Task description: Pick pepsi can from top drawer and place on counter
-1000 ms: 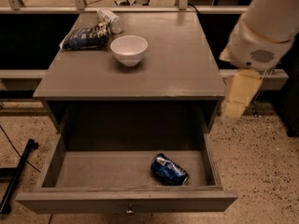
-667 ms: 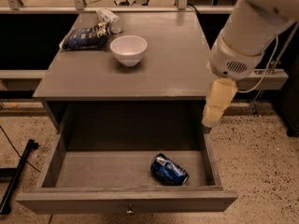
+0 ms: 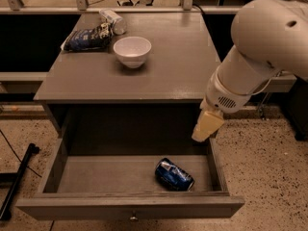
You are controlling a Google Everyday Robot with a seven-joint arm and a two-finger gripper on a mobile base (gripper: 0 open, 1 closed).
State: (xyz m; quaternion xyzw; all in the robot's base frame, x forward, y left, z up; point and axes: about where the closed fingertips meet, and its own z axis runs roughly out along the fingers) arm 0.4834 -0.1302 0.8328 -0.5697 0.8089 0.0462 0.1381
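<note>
The pepsi can (image 3: 174, 174) lies on its side in the open top drawer (image 3: 130, 208), toward the front right of its floor. The counter (image 3: 178, 66) is the grey cabinet top above the drawer. My gripper (image 3: 206, 127) hangs from the white arm at the right, over the drawer's back right corner, up and to the right of the can and apart from it. Nothing shows in the gripper.
A white bowl (image 3: 132, 51) stands on the counter's middle left. A dark blue snack bag (image 3: 86, 37) and a small whitish container (image 3: 112, 21) lie at the back left. A black stand leg (image 3: 18, 182) lies on the speckled floor at the left.
The arm has swung left and down, bringing the gripper from beside the cabinet's right edge to over the drawer's back right corner. The can has not moved.
</note>
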